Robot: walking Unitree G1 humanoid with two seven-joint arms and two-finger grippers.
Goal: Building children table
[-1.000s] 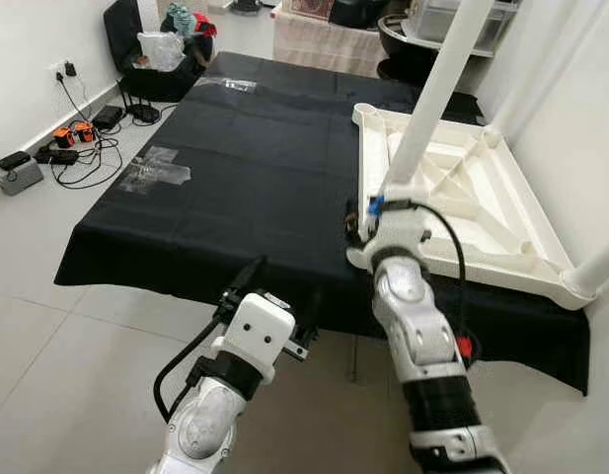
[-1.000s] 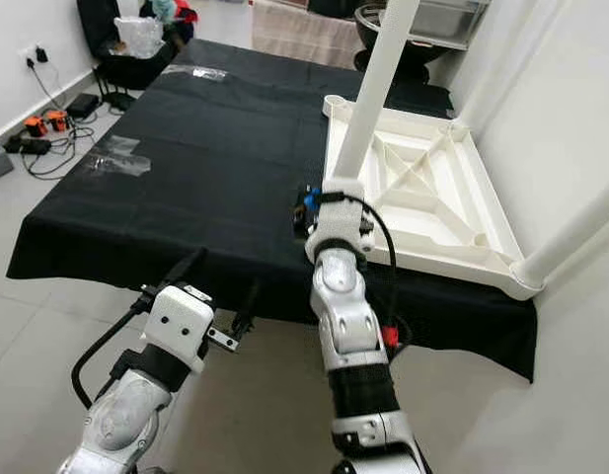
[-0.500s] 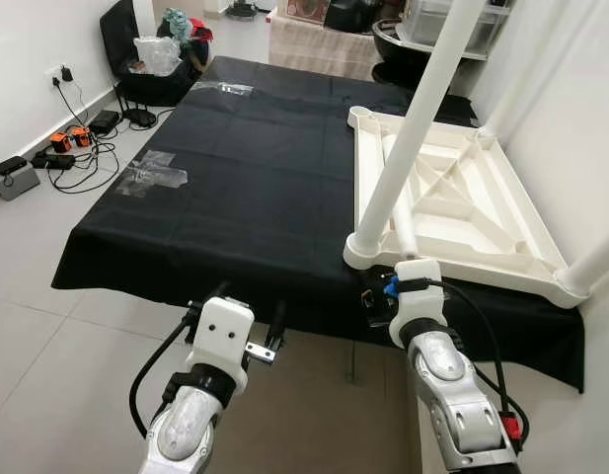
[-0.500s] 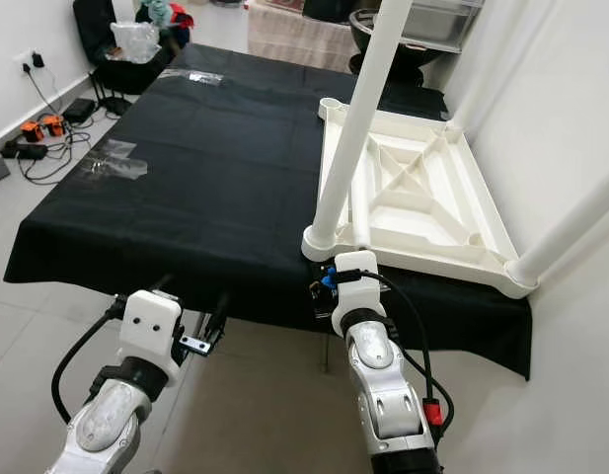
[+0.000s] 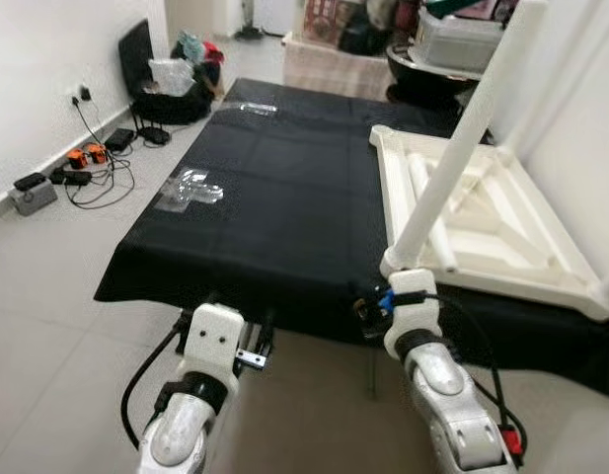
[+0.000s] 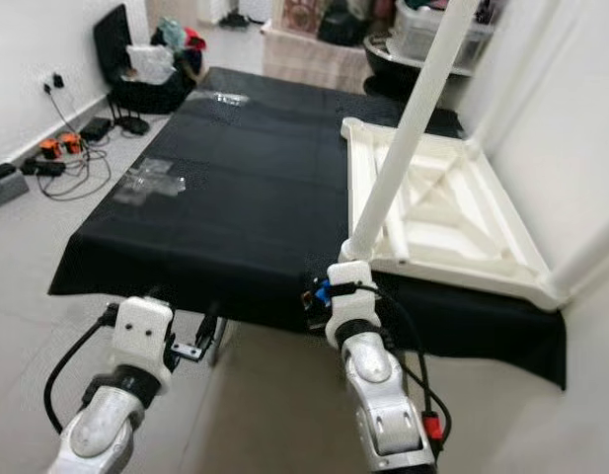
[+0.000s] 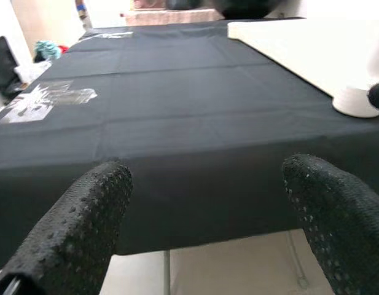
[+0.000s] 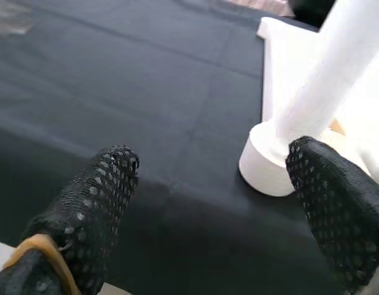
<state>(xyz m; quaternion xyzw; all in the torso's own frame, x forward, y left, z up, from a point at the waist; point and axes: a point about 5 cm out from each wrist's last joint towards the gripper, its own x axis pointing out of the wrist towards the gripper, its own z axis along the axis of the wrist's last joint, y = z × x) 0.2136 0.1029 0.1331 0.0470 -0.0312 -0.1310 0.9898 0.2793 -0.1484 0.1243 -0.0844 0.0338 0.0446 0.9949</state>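
Note:
The white children's table top (image 5: 506,232) lies upside down on the right of a table under a black cloth (image 5: 284,168). One white leg (image 5: 452,168) stands upright in the top's near left corner socket (image 8: 269,166). A loose leg (image 5: 432,212) lies inside the ribbed underside. My right gripper (image 8: 212,153) is open, just before the cloth's front edge and a little short of that socket, holding nothing. It also shows under its white wrist (image 6: 319,291). My left gripper (image 7: 207,169) is open and empty, low in front of the cloth's front edge (image 5: 240,311).
Two tape patches (image 5: 190,188) are stuck on the cloth's left side. Cables and chargers (image 5: 77,163) lie on the floor at the left wall. A black bag with clothes (image 5: 176,74) stands at the far left. A white wall (image 5: 580,118) closes the right side. Bare floor lies before the table.
My right gripper has drawn back from the base of the upright leg to the cloth's front edge. Both arms sit lower. The camera has shifted.

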